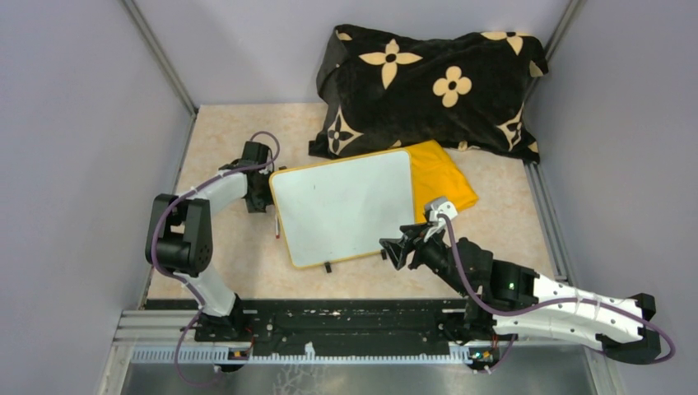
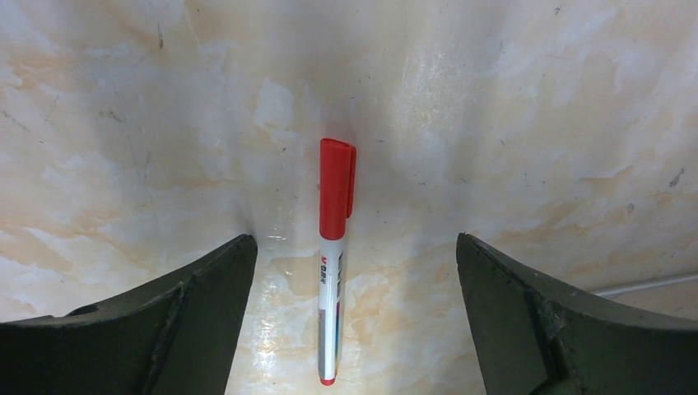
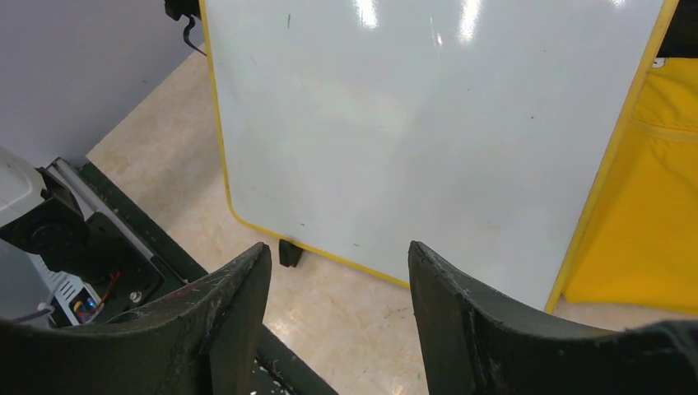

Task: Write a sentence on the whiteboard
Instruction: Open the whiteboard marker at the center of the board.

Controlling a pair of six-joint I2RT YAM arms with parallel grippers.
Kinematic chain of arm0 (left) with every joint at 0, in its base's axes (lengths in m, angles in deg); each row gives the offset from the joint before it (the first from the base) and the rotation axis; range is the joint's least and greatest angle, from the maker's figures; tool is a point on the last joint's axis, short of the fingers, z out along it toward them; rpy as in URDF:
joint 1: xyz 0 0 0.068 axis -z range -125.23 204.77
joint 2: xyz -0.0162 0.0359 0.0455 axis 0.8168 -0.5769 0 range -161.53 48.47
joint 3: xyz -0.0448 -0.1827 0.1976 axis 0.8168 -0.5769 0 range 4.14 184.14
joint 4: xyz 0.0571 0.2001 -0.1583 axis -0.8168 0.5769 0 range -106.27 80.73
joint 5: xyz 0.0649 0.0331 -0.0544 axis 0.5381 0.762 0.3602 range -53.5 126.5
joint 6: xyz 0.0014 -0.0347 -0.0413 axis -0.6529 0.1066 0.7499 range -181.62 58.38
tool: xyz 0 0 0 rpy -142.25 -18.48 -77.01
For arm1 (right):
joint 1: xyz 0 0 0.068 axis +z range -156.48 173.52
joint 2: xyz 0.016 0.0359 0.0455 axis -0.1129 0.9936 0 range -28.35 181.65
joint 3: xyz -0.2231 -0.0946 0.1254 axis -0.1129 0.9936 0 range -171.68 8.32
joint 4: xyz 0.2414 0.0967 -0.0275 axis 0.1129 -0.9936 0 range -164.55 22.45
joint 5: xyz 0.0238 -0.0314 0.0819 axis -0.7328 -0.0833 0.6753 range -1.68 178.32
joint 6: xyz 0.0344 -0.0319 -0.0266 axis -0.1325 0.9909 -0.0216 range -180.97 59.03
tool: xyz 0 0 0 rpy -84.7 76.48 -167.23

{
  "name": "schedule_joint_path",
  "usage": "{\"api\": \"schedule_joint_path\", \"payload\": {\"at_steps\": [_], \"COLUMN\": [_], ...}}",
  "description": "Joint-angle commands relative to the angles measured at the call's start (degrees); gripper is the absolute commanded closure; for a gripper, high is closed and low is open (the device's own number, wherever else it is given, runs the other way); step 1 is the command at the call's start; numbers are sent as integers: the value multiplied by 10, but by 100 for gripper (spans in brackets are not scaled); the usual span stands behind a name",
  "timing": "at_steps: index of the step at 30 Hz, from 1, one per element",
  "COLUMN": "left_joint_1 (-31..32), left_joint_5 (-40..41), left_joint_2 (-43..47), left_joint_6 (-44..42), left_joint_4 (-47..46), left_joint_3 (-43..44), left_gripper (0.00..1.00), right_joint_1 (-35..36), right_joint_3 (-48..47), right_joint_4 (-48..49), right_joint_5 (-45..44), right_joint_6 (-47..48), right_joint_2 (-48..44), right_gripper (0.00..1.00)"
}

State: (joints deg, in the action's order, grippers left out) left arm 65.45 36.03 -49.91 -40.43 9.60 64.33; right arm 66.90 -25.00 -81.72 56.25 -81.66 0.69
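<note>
The whiteboard lies flat mid-table, white with a yellow rim. It is blank and no red sentence shows on it. A marker with a red cap and white barrel lies on the table, capped, just left of the board. My left gripper is open above it, and the marker lies between the fingers untouched. My right gripper is open and empty at the board's near right edge. In the right wrist view the board lies just beyond that gripper.
A folded yellow cloth lies partly under the board's right side and shows in the right wrist view. A black pillow with tan flowers lies at the back. A black clip foot sits on the board's near edge. Grey walls enclose the table.
</note>
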Motion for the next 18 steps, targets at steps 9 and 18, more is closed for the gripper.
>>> {"api": "schedule_joint_path", "payload": {"at_steps": [9, 18], "left_joint_1": [10, 11], "left_joint_5": [45, 146], "left_joint_2": [-23, -44], "left_joint_6": [-12, -21], "left_joint_4": [13, 52], "left_joint_3": [3, 15], "left_gripper": [9, 16], "right_joint_1": [3, 3], "right_joint_3": [-18, -24], "right_joint_4": [9, 8], "right_joint_5": [-11, -16], "right_joint_6": [-1, 12], "right_joint_2": [8, 11], "right_gripper": [39, 39]}}
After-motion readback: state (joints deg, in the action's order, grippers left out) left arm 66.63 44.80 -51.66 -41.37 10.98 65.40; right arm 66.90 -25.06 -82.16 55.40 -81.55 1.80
